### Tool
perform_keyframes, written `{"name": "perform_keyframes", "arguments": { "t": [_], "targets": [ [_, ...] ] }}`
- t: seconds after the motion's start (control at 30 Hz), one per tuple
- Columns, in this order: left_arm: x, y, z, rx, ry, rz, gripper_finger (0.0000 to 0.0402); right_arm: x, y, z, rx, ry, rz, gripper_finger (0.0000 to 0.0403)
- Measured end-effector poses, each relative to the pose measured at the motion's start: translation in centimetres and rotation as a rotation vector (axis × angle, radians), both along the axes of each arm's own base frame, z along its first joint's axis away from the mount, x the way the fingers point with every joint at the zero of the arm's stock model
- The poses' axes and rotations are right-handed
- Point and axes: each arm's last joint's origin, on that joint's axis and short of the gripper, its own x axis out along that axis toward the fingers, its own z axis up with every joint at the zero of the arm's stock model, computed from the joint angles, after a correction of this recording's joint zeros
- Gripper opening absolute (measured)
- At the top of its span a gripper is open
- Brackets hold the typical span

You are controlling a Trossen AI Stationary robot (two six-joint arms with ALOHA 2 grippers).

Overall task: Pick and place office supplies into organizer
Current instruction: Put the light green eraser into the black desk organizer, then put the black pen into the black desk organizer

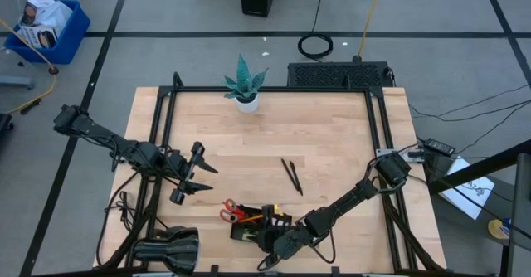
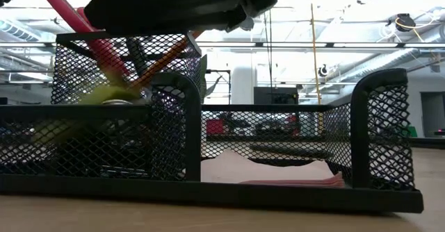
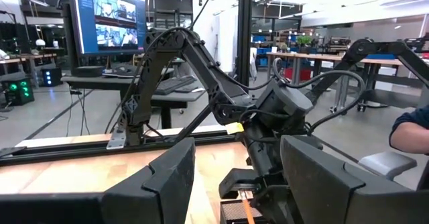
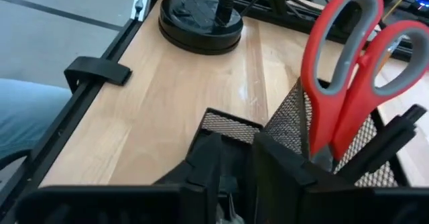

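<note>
Right gripper (image 1: 267,245) hangs over the organizer (image 1: 249,224), fingers slightly spread, nothing pinched; release fully, lift straight up, avoiding the scissors (image 4: 348,70); left gripper (image 1: 202,171) waits, spread.

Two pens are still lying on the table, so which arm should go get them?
Probably the right. Its gripper is over the organizer, just below the pens in the high view. The left gripper sits farther off, near the table's left side.

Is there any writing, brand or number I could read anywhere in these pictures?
None can be read.
Big screen in the room behind: it shows pictures and small text, too blurred to read.
White bag in the blue bin on the floor: printing too small to read.
Scissors and organizer: no markings visible.
</note>
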Motion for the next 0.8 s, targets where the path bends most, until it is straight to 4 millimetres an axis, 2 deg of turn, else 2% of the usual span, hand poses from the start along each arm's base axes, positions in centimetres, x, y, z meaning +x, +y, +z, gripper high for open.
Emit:
{"name": "perform_keyframes", "arguments": {
  "t": [0.2, 0.37, 0.63, 0.8],
  "targets": [
    [0.0, 0.0, 0.0, -0.005, 0.002, 0.001, 0.0223, 0.0, 0.7, 0.6, -0.034, -0.061, 0.059, 0.0119],
    [0.0, 0.1, 0.0, -0.034, 0.012, 0.029, 0.0223, -0.9, 2.2, 2.5, -0.156, -0.157, 0.135, 0.0122],
    [0.1, 0.1, 0.0, -0.053, 0.020, 0.028, 0.0223, -3.1, 2.8, 6.6, -0.393, -0.230, -0.030, 0.0116],
    [0.1, 0.1, -0.1, -0.069, 0.033, 0.027, 0.0223, -5.0, 2.5, 8.6, -0.508, -0.238, -0.218, 0.0120]
  ]
}}
